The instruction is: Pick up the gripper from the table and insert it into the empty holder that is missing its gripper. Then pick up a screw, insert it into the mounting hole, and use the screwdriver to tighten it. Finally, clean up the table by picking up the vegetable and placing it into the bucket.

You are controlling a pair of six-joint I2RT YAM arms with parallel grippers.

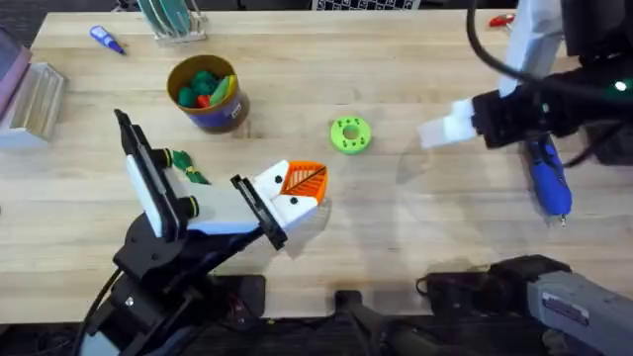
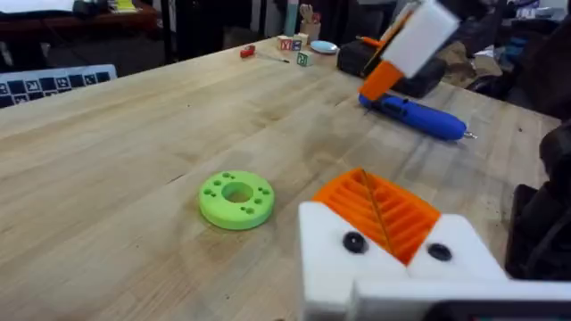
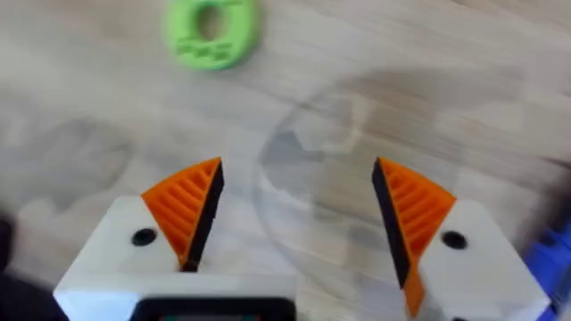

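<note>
Greenery lies toward the worktop's left side: the vegetable (image 1: 184, 164) rests on the wood just beside the left arm's forearm. The bucket (image 1: 208, 94) stands behind it, nearer the far edge, with toy produce already inside.

Toward the middle of the near edge, the left gripper (image 1: 297, 188) hovers well above the wood. Its jaws are drawn together, with orange ribbed faces meeting along a seam (image 2: 375, 209). I cannot tell whether one of those wedges is the loose gripper or a seated tip, nor which block is the holder.

A round green disc (image 1: 350, 134) sits mid-worktop, apart from both arms. Right of it, the right gripper (image 1: 437, 131) hangs with its jaws spread wide and holding nothing, both orange tips in place (image 3: 299, 214). The screwdriver (image 1: 549, 183) lies near the right edge, beneath that arm.

Risks, as I judge them:
- If a wedge is merely pinched, a slight tilt or a loosened squeeze could drop it or seat it crooked.
- A swing of the left forearm could knock the vegetable away.
- The right arm, coming down carelessly, could roll the screwdriver toward the edge.
</note>
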